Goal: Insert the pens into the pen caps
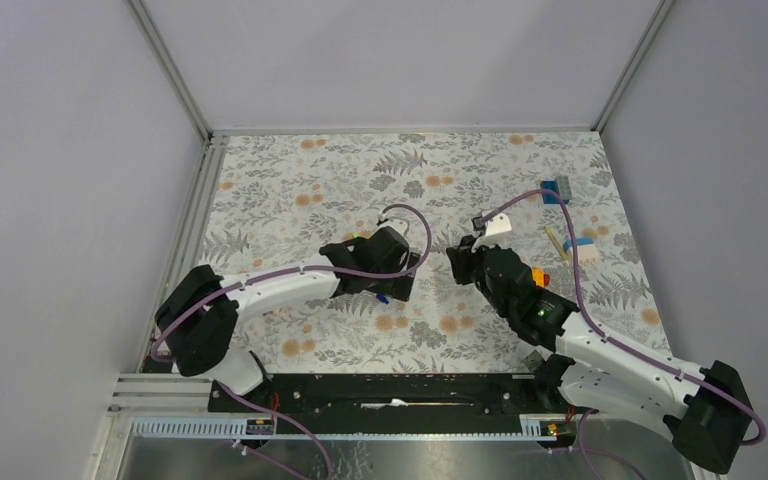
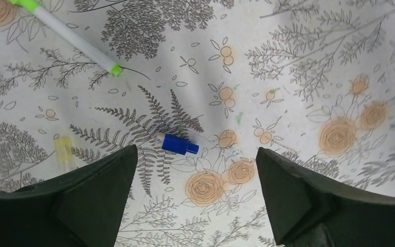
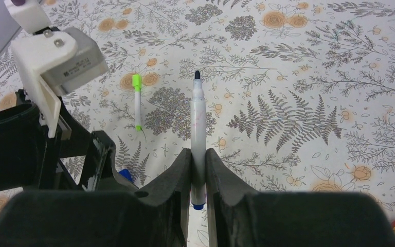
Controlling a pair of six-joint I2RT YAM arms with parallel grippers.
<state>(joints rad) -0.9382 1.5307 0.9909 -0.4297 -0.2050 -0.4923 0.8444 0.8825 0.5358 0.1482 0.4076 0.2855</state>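
A dark blue pen cap (image 2: 179, 144) lies on the flowered cloth just ahead of my left gripper (image 2: 195, 153), which stands open, its fingers apart on either side and touching nothing. From above, that cap (image 1: 382, 297) shows beside the left gripper (image 1: 392, 283). My right gripper (image 3: 198, 154) is shut on a white pen (image 3: 198, 116), whose dark tip points away and whose blue end sticks out behind the jaws. A white pen with a bright green cap (image 3: 138, 102) lies flat farther out, and its barrel (image 2: 74, 37) also shows in the left wrist view.
At the right back lie a blue brick (image 1: 560, 190), a thin tan stick (image 1: 552, 243), a white and blue piece (image 1: 585, 247) and an orange piece (image 1: 540, 275). The left arm's wrist camera (image 3: 56, 56) stands close to the right gripper. Metal rails (image 1: 195, 200) edge the cloth.
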